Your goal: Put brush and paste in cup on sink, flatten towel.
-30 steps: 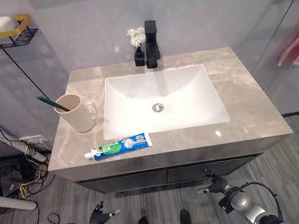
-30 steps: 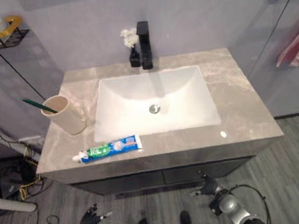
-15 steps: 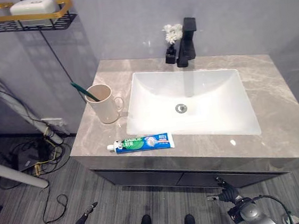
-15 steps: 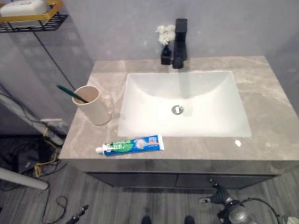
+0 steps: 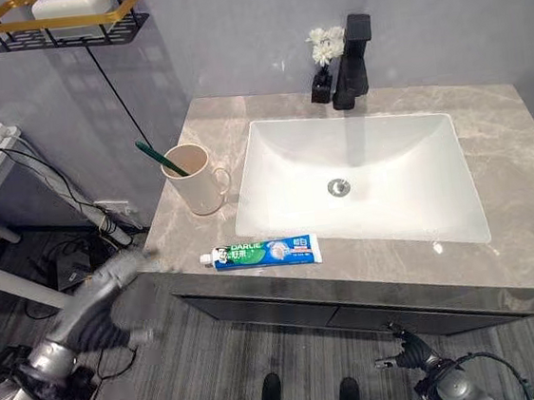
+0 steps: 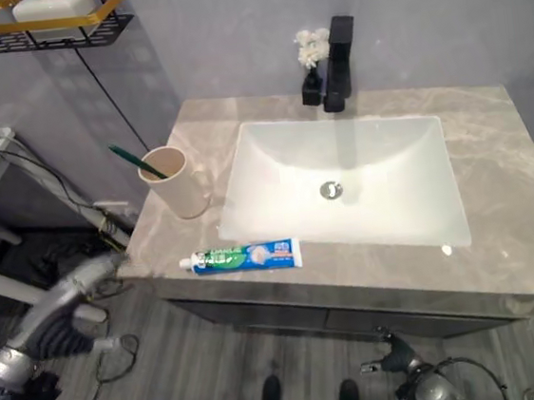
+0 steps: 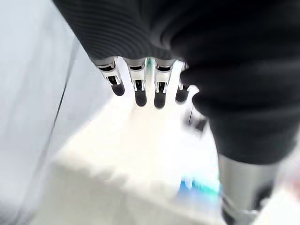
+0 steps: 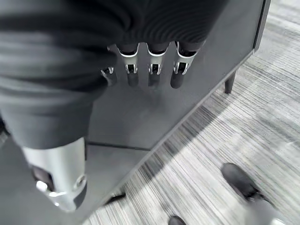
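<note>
Brush [image 5: 158, 159] stands in cup [image 5: 196, 179] near the counter's [image 5: 523, 183] left edge; paste [image 5: 265, 253] lies flat along its front edge. Left hand [image 7: 140, 89] is raised off the front-left corner, fingers straight, holding nothing. Right hand [image 8: 150, 70] hangs low before the cabinet [image 8: 140, 117], fingers relaxed, empty.

Brush [image 5: 156, 158] in cup [image 5: 195, 179] left of basin [image 5: 361, 181], paste [image 5: 263, 253] before it, apparently untouched

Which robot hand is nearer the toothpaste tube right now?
Left. The left robot hand is raised beside the counter's left edge, near the toothpaste tube; the right robot hand hangs below the cabinet front.
</note>
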Controlling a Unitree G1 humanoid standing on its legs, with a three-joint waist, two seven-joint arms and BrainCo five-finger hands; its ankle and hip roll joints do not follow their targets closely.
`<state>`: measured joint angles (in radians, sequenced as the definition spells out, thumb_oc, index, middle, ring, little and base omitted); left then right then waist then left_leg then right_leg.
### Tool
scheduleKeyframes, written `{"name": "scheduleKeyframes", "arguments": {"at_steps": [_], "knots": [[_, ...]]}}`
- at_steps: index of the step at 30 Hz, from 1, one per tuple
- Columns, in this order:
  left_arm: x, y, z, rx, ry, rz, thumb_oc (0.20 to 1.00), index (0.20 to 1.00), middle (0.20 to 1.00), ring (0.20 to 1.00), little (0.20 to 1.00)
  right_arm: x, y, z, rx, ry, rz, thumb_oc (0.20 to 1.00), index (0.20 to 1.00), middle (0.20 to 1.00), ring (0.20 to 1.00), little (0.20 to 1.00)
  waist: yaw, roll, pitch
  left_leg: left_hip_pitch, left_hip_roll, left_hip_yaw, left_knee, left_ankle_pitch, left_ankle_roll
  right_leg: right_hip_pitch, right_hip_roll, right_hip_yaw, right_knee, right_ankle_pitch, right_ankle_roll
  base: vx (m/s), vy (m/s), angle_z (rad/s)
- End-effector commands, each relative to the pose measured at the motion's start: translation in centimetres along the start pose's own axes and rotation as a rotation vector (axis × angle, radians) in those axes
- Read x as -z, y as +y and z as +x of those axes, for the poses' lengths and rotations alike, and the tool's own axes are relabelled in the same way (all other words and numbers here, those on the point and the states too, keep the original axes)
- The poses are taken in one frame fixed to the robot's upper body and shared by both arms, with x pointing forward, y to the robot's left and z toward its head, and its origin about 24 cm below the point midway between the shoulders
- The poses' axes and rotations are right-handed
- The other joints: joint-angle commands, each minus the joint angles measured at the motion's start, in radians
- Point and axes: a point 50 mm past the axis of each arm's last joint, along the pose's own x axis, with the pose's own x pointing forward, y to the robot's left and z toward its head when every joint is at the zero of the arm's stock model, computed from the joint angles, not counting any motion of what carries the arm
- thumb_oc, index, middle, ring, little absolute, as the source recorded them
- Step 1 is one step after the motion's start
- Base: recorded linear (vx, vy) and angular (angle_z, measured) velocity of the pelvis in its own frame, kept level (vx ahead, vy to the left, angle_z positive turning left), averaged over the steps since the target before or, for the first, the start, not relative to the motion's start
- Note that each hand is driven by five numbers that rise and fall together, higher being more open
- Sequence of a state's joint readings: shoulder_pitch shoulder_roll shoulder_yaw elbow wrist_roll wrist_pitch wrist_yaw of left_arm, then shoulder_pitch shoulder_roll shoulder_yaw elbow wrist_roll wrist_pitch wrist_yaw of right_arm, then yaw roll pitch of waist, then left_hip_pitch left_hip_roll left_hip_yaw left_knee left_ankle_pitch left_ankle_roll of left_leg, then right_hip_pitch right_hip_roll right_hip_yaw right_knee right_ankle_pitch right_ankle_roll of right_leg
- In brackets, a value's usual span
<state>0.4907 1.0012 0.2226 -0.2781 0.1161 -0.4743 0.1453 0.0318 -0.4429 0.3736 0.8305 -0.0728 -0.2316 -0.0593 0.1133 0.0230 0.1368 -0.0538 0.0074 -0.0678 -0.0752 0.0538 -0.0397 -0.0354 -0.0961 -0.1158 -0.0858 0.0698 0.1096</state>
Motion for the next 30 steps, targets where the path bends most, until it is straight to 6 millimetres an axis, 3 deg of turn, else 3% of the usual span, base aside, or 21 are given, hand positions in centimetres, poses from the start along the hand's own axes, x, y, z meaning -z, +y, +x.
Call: {"name": "scheduleKeyframes", "arguments": {"at_steps": [1,10,18,30], "knots": [[0.0,1.1,0.0,-0.066,-0.001,-0.007,1.000,1.000,1.000,1.000,1.000,-1.4,0.4,0.2,-0.026,-0.064,-0.009,1.000,1.000,1.000,1.000,1.000,-0.027,-0.031,-0.028,-0.047,0.045,0.011,0.085,-0.058,-0.021,-0.054,-0.083,0.021,0.067,0.017,0.071,0.03,0.012,-0.09],[0.4,0.3,2.1,-0.105,-0.019,-0.069,1.000,1.000,1.000,1.000,1.000,-0.9,-0.1,-0.3,-0.007,-0.053,0.012,1.000,1.000,1.000,1.000,1.000,-0.062,-0.040,-0.014,-0.055,0.046,0.054,0.083,-0.071,-0.014,-0.086,-0.079,0.071,0.030,0.055,0.078,0.00,0.027,-0.21],[0.7,-0.7,2.5,-0.092,-0.006,-0.120,1.000,1.000,1.000,1.000,1.000,-1.5,-0.4,-0.2,0.002,-0.078,0.005,1.000,1.000,1.000,1.000,1.000,-0.076,-0.046,-0.013,-0.075,0.047,0.091,0.081,-0.069,-0.013,-0.126,-0.077,0.114,0.005,0.081,0.084,-0.01,0.022,-0.20],[1.0,-2.3,2.5,-0.024,0.018,-0.156,1.000,1.000,1.000,1.000,1.000,-1.2,-0.5,-0.5,0.009,-0.075,0.006,1.000,1.000,1.000,1.000,1.000,-0.089,-0.043,-0.016,-0.075,0.051,0.099,0.069,-0.064,-0.015,-0.134,-0.073,0.121,-0.001,0.083,0.086,0.00,0.000,-0.03]]}}
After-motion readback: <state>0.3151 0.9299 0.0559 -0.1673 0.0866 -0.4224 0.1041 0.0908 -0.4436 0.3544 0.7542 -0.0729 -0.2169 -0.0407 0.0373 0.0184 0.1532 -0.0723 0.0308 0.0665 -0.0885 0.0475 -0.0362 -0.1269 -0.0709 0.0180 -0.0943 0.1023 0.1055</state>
